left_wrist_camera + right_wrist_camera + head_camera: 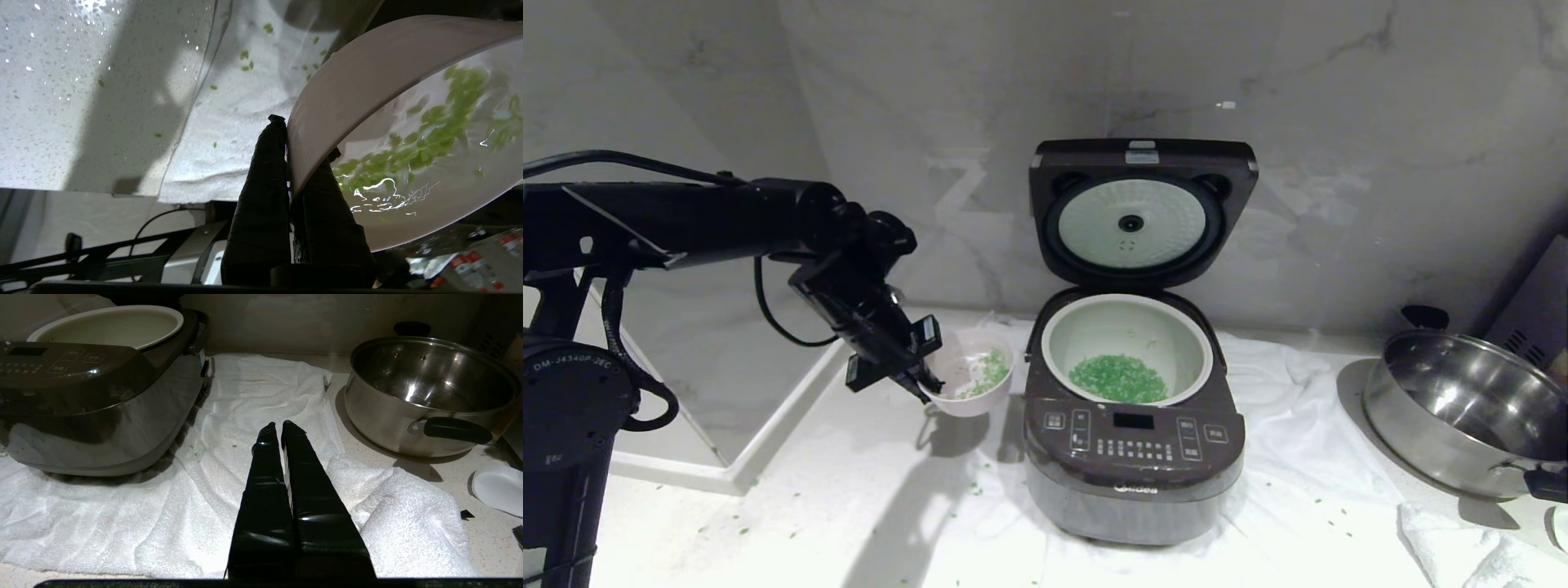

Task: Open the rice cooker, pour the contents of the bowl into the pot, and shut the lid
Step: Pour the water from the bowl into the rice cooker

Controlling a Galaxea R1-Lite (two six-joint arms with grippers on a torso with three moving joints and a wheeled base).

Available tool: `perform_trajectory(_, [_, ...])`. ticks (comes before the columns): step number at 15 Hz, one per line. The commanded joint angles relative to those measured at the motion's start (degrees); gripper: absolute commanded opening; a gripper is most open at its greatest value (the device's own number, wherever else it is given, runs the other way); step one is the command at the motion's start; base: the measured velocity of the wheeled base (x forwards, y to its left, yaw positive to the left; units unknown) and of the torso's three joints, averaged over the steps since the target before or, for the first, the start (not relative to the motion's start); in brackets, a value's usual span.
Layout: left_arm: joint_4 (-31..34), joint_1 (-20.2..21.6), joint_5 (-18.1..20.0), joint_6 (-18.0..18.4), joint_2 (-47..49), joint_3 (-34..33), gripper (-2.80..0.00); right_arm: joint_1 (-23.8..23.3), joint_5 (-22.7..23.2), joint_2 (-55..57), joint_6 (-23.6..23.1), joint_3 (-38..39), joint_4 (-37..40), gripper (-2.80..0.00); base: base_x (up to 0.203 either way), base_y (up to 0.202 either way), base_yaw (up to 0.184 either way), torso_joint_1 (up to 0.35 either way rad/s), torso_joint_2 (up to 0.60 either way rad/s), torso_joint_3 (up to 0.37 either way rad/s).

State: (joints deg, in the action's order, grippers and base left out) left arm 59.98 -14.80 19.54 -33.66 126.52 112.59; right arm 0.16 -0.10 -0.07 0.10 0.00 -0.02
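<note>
The rice cooker [1134, 457] stands on a white towel with its lid [1135, 214] swung up at the back. Its pale pot [1127, 347] holds a heap of green bits [1119, 380]. Left of the cooker, my left gripper [925, 384] is shut on the near rim of the pink bowl [974, 371], held above the counter and tilted, with some green bits [990, 371] still inside. In the left wrist view one finger [265, 171] lies on the bowl's [367, 90] outer wall and the other inside it, with green bits [433, 130] on its wet inside. My right gripper [282, 426] is shut and empty, well above the towel.
A steel pan [1470, 412] with black handles sits at the right. The white towel [229, 465] lies under and around the cooker. Green bits [980, 488] are scattered on the counter and towel by the bowl. A raised white ledge [768, 425] runs along the left.
</note>
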Motion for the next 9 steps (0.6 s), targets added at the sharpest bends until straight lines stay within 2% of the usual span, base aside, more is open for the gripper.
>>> perform_trajectory(1, [-1.2, 0.1, -0.1, -2.1, -0.3, 0.0, -2.8, 0.0, 0.0, 0.1, 0.0, 0.0, -0.1, -2.8, 0.0, 0.0, 0.0, 0.0, 0.0, 0.0])
perform_trajectory(6, [-3.5, 1.3, -0.5, -3.9, -0.2, 0.1, -2.8, 0.0, 0.0, 0.1, 0.0, 0.0, -0.1, -2.8, 0.0, 0.0, 0.0, 0.0, 0.0, 0.0])
perform_trajectory(9, [-4.3, 0.7, -2.4, -3.9, -0.4, 0.1, -2.8, 0.0, 0.0, 0.1, 0.0, 0.0, -0.1, -2.8, 0.0, 0.0, 0.0, 0.0, 0.0, 0.0])
